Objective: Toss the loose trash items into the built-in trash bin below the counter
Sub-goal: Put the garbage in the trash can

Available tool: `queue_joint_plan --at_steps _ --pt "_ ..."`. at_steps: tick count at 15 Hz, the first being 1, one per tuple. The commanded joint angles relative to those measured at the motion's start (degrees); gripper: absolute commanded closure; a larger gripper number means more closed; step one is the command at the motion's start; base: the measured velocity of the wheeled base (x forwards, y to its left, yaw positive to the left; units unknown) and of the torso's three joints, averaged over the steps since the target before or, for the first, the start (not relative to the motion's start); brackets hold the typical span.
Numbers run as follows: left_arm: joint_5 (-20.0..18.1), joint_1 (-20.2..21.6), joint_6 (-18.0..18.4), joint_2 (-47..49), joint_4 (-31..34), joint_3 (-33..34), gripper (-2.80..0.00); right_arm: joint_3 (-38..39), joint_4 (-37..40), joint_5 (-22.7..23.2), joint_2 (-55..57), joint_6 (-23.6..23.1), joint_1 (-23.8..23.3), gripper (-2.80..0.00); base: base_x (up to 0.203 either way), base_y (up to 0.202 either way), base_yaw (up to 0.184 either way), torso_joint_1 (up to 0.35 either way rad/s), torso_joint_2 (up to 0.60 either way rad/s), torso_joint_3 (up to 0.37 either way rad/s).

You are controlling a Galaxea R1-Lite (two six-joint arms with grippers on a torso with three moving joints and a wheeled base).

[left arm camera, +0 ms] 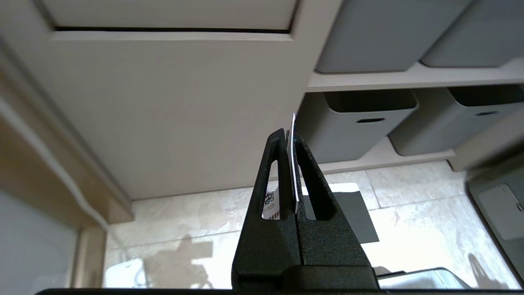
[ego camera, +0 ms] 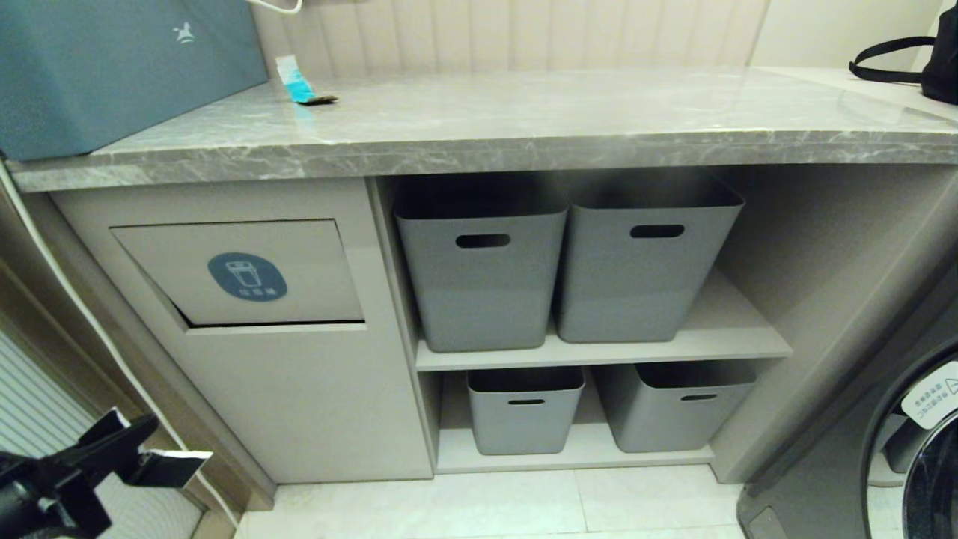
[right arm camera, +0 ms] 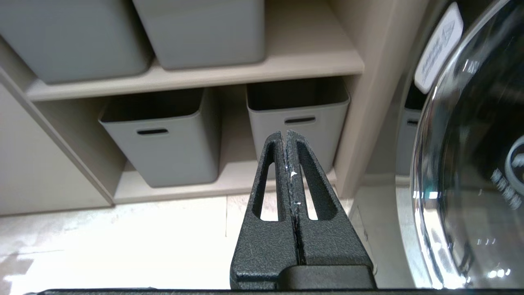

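Left pincer (ego camera: 138, 457): clamped on thin dark-and-white card scrap (ego camera: 168, 468), below beige flap-front bin (ego camera: 247, 273), undeposited. Turquoise-and-white wrapper piece (ego camera: 301, 82): remaining on grey marble-look table (ego camera: 524, 112). Right pincer (right arm camera: 286, 141): closed, empty.

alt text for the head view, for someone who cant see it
The left gripper, low at the left, holds a thin scrap below the built-in trash bin. A turquoise-and-white wrapper piece lies on the counter, and four grey tubs fill the shelves.
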Motion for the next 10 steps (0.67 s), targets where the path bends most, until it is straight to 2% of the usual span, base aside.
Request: queue_joint_plan --at_steps 1,10 --pt "-0.1 -1.3 0.0 3.2 -0.7 -1.8 0.0 0.1 -0.1 0.0 0.1 0.0 0.0 0.0 0.0 0.0 0.0 -0.064 0.24 0.175" --pt "0.0 -2.4 0.0 19.6 -14.8 -3.9 0.0 0.1 -0.1 0.0 0.1 0.0 0.0 0.0 0.0 0.0 0.0 -0.006 0.03 0.024"
